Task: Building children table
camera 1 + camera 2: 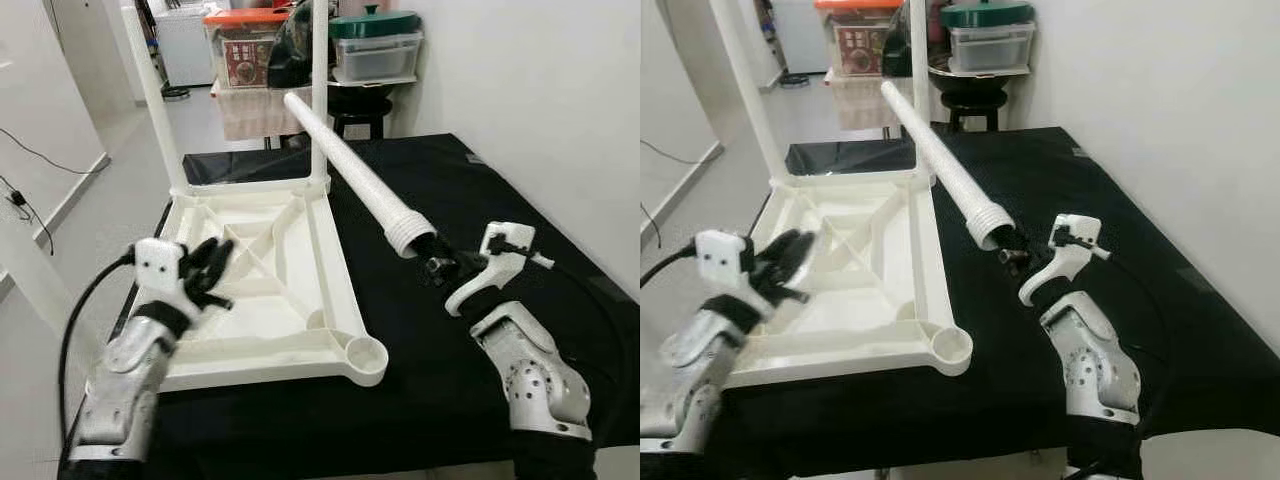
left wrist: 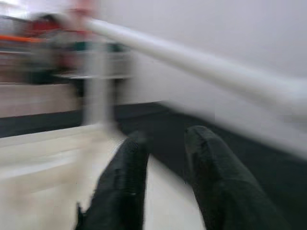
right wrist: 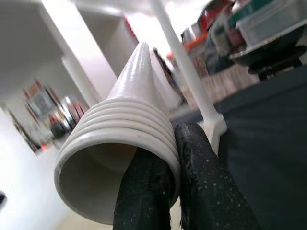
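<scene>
1. Right gripper [image 1: 432, 262] is seen at the middle right of the frame, over the black cloth [image 1: 480, 330].
2. Its two black fingers [image 3: 201, 182] are pinched on the ribbed rim of the loose white leg [image 1: 345, 160]; one finger is inside the hollow end, one outside.
3. That leg is held off the cloth and is slanted up toward the top middle of the frame.
4. Left gripper [image 1: 212, 272] is seen at the lower left, over the upside-down white table top [image 1: 275, 290].
5. Its fingers [image 2: 120, 187] are held a little apart, with nothing between them.
6. Two legs [image 1: 150, 80] are already stood up in the far corners of the table top.
7. An empty round socket [image 1: 365, 354] is seen at the near corner.
</scene>
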`<state>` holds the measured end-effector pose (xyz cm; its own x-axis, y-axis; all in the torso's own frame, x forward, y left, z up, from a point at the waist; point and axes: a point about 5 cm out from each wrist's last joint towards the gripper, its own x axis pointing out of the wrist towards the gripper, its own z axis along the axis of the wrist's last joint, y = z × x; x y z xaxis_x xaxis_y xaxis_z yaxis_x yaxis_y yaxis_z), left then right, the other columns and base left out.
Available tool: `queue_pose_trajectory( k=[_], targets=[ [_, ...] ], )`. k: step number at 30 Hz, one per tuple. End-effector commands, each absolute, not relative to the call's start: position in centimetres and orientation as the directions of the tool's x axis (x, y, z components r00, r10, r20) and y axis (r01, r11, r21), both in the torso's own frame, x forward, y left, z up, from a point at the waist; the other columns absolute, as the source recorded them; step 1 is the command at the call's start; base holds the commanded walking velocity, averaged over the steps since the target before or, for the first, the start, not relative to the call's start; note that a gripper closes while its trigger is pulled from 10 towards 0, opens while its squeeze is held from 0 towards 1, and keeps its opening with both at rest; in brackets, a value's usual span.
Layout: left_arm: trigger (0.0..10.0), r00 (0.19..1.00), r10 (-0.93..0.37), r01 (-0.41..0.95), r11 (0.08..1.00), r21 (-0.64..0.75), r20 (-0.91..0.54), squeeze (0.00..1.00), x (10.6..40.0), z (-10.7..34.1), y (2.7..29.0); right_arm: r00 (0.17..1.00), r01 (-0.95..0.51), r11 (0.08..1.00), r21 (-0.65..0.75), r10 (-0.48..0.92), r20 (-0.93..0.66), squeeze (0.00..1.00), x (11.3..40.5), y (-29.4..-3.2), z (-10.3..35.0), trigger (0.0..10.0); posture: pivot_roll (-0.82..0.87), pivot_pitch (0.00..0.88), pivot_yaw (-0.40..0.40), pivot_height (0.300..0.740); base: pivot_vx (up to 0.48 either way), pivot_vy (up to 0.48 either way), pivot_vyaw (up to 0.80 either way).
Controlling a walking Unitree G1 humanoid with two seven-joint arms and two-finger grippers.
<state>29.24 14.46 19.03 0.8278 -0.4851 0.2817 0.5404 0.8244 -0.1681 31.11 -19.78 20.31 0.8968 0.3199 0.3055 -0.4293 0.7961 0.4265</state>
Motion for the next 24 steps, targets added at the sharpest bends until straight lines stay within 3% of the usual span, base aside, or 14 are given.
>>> queue_pose_trajectory(
  k=[1,4,6,7,9,11,15,16,17,18,19,21,24],
  targets=[
    [10.0,0.779,-0.540,0.614,0.760,-0.215,0.317,1.00,29.2,19.8,13.7,0.859,-0.491,0.747,0.448,0.329,0.392,0.00,30.6,-20.1,21.6,10.0,-0.09,0.000,0.024,0.740,0.000,0.000,0.00],
    [10.0,0.762,-0.547,0.637,0.729,-0.250,0.347,1.00,29.4,20.4,13.5,0.819,-0.554,0.693,0.461,0.355,0.450,0.00,29.9,-20.3,22.1,10.0,-0.09,0.000,0.024,0.740,0.000,0.000,0.00],
    [10.0,0.719,-0.539,0.689,0.633,-0.353,0.439,1.00,30.2,22.5,12.9,0.737,-0.660,0.568,0.492,0.359,0.573,0.00,28.3,-20.7,23.1,10.0,-0.10,0.000,0.027,0.740,0.000,0.000,0.00],
    [10.0,0.719,-0.539,0.689,0.633,-0.353,0.439,1.00,30.2,22.5,12.9,0.737,-0.660,0.568,0.492,0.359,0.573,0.00,28.3,-20.7,23.1,10.0,-0.10,0.000,0.027,0.740,0.000,0.000,0.00],
    [10.0,0.672,-0.527,0.739,0.526,-0.421,0.521,1.00,30.4,24.2,12.2,0.675,-0.724,0.492,0.483,0.364,0.642,0.00,27.2,-21.0,23.6,10.0,-0.10,0.000,0.030,0.740,0.000,0.000,0.00],
    [10.0,0.672,-0.527,0.739,0.526,-0.421,0.521,1.00,30.4,24.2,12.2,0.675,-0.724,0.492,0.483,0.364,0.642,0.00,27.2,-21.0,23.6,10.0,-0.10,0.000,0.030,0.740,0.000,0.000,0.00],
    [10.0,0.624,-0.526,0.781,0.420,-0.461,0.578,1.00,30.2,25.3,11.8,0.605,-0.787,0.448,0.424,0.426,0.673,0.00,26.0,-20.9,23.7,10.0,-0.11,0.000,0.036,0.740,0.000,0.000,0.00],
    [10.0,0.561,-0.547,0.826,0.313,-0.469,0.622,1.00,29.6,26.0,11.5,0.561,-0.820,0.432,0.375,0.482,0.673,0.00,25.2,-20.9,23.7,10.0,-0.11,0.000,0.041,0.740,0.000,0.000,0.00],
    [10.0,0.561,-0.547,0.826,0.313,-0.469,0.622,1.00,29.6,26.0,11.5,0.561,-0.820,0.432,0.375,0.482,0.673,0.00,25.2,-20.9,23.7,10.0,-0.11,0.000,0.041,0.740,0.000,0.000,0.00],
    [10.0,0.488,-0.575,0.864,0.211,-0.457,0.657,1.00,28.9,26.5,11.2,0.533,-0.840,0.418,0.345,0.520,0.667,0.00,24.7,-20.8,23.7,10.0,-0.11,0.000,0.042,0.740,0.000,0.000,0.00],
    [10.0,0.488,-0.575,0.864,0.211,-0.457,0.657,1.00,28.9,26.5,11.2,0.533,-0.840,0.418,0.345,0.520,0.667,0.00,24.7,-20.8,23.7,10.0,-0.11,0.000,0.042,0.740,0.000,0.000,0.00],
    [10.0,0.350,-0.599,0.908,0.028,-0.418,0.720,1.00,27.2,27.1,10.8,0.475,-0.878,0.367,0.309,0.580,0.661,0.00,23.8,-20.4,23.7,10.0,-0.11,0.000,0.041,0.740,0.000,0.000,0.00],
    [10.0,0.339,-0.537,0.904,-0.041,-0.426,0.772,1.00,27.1,27.8,11.5,0.433,-0.901,0.327,0.286,0.637,0.637,0.00,23.0,-20.0,23.3,10.0,-0.11,0.000,0.038,0.740,0.000,0.000,0.00]
  ],
)
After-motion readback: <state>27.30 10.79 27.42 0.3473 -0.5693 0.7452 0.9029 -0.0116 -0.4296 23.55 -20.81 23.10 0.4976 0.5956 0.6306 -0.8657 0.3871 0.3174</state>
